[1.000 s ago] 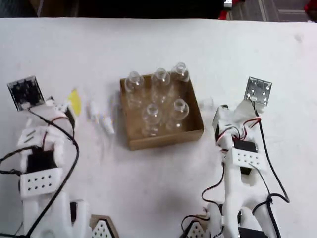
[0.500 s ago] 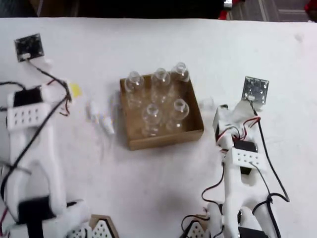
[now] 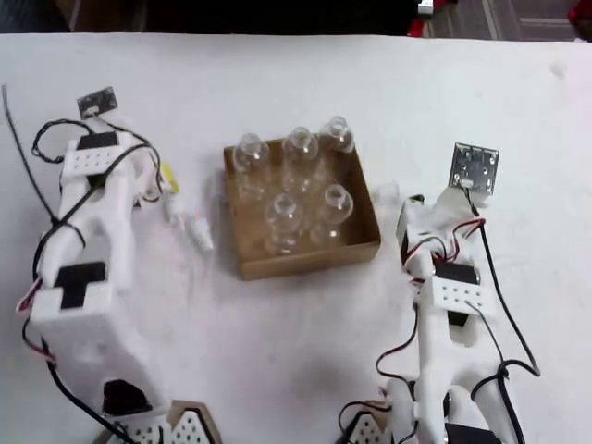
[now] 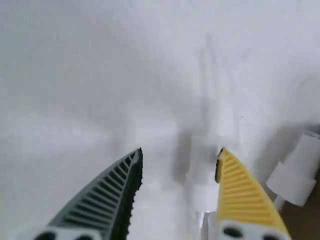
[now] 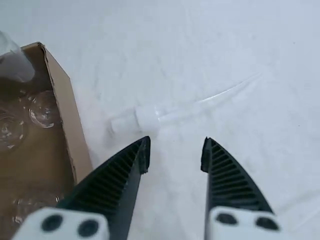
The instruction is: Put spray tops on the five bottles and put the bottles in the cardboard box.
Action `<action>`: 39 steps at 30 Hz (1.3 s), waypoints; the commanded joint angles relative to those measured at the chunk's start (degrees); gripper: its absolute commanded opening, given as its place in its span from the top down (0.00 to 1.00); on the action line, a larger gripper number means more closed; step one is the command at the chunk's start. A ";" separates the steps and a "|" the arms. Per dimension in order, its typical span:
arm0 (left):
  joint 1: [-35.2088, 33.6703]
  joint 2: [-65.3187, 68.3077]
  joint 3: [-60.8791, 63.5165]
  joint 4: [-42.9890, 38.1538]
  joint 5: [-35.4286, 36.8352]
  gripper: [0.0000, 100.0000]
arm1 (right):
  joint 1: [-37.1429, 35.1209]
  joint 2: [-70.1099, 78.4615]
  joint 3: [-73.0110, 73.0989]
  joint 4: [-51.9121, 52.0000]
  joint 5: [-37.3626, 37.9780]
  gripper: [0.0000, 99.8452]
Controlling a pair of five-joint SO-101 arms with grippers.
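I'm seeing all five bottles (image 3: 298, 148) standing upright in the cardboard box (image 3: 305, 257) mid-bench, clear and see-through, necks bare. White spray tops (image 3: 196, 229) are lying loose on the bench (image 3: 296, 83) between the left arm and the box's left wall, near the wall but not touching it. Left claw (image 4: 177, 152) is hanging released right over them, dark finger and yellow finger spread. One white top (image 4: 202, 175) is lying between them, hugging the yellow side, and another top (image 4: 295, 172) is sitting just outside the yellow finger. Right claw (image 5: 175, 142) is also hanging released, low over the bench beside the box's right wall. One more spray top (image 5: 145, 119), with its long clear dip tube, is lying just past its fingertips, apart from the box. Open bench is running wide behind the box to the far edge, and in front of it between the two arm bases.
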State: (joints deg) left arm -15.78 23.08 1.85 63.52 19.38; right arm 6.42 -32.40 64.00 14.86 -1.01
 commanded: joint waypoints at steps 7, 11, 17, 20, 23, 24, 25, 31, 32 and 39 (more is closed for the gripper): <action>1.63 6.11 -8.44 -1.32 1.32 0.78 | -0.84 -0.04 -0.35 -1.45 0.88 0.86; 1.89 6.29 -8.44 -1.14 2.29 0.78 | -0.84 -0.04 -0.35 -1.45 0.88 0.86; 1.71 6.37 -8.26 -0.88 11.60 0.78 | -0.92 -0.13 -0.35 -1.45 0.88 0.86; 1.80 6.37 -8.26 -0.88 13.19 0.79 | -0.92 -0.13 -0.35 -1.45 0.88 0.86; 1.89 6.37 -8.26 -1.32 13.19 0.86 | -0.92 -0.13 -0.35 -1.45 0.88 0.86; 1.89 6.37 -8.35 -1.32 13.19 0.89 | -0.92 -0.13 -0.35 -1.45 0.88 0.86; 1.89 6.37 -8.35 -1.41 13.19 0.91 | -0.92 -0.13 -0.35 -1.45 0.88 0.86; 2.15 6.46 -8.35 -0.79 13.19 0.88 | -0.92 -0.13 -0.35 -1.45 0.88 0.86; 2.59 6.46 -8.35 -0.18 13.19 0.85 | -0.92 -0.13 -0.35 -1.45 0.97 0.86; 4.62 6.37 -8.62 2.55 13.27 0.74 | -0.92 -0.13 -0.35 -1.45 0.97 0.86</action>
State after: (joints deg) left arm -12.62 30.11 -3.43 65.10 31.96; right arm 6.07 -32.40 64.00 14.86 -0.84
